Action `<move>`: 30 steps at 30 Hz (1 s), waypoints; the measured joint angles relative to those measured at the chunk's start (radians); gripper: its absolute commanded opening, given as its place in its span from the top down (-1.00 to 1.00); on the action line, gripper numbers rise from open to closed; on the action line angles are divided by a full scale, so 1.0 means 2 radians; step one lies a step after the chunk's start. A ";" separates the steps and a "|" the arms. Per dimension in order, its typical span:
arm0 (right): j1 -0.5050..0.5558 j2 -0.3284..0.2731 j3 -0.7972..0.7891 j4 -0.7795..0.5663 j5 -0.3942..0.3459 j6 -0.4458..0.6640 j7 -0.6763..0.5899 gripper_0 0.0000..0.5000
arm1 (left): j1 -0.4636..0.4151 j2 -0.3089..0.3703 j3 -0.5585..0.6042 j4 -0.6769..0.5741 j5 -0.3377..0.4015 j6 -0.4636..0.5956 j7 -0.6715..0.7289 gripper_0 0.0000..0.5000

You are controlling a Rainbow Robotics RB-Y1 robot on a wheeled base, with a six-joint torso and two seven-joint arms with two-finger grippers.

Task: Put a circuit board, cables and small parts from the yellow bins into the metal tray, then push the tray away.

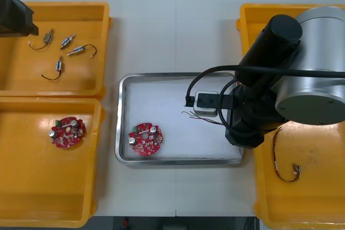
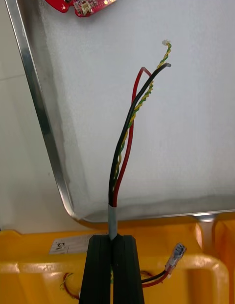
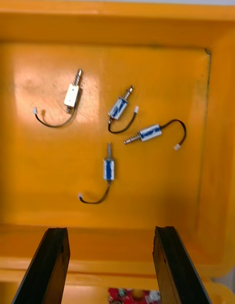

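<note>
While the right gripper (image 2: 112,242) hangs at the right edge of the metal tray (image 1: 119,127), its jaws are pinched narrow on one cable (image 2: 128,132) of red, black and twisted yellow strands. That cable reaches out from the fingers over the tray's white inside; whether it touches the tray cannot be told.

One round red circuit board (image 1: 145,139) lies in the tray, toward its near left corner. A second board (image 1: 68,132) lies in the near left bin (image 1: 32,187).

Four yellow bins (image 1: 250,17) stand on the tabletop (image 1: 145,30), two at each side of the tray. The far left bin (image 1: 105,41) holds four small metal parts (image 3: 109,169), each with a short black lead, lying apart from one another. Above them the left gripper (image 3: 110,230) hovers with its jaws wide and holding nothing.

A second cable (image 1: 280,162), red and yellow, lies curled in the near right bin (image 1: 312,197).
</note>
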 measured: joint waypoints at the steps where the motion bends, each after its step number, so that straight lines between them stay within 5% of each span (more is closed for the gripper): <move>1: 0.000 0.003 0.006 0.004 0.007 -0.007 0.007 1.00 | 0.000 0.000 0.000 0.007 -0.004 -0.009 -0.012 -1.00; 13: 0.000 0.023 0.100 0.056 0.079 -0.071 0.038 1.00 | 0.000 0.000 0.000 0.099 -0.047 -0.147 -0.024 -1.00; 19: 0.000 0.045 0.122 0.089 0.095 -0.076 0.040 1.00 | 0.000 0.000 0.000 0.143 -0.054 -0.214 -0.024 -1.00; 30: 0.000 0.066 0.141 0.119 0.107 -0.096 0.046 1.00 | -0.012 -0.025 -0.034 0.230 -0.132 -0.334 -0.025 -1.00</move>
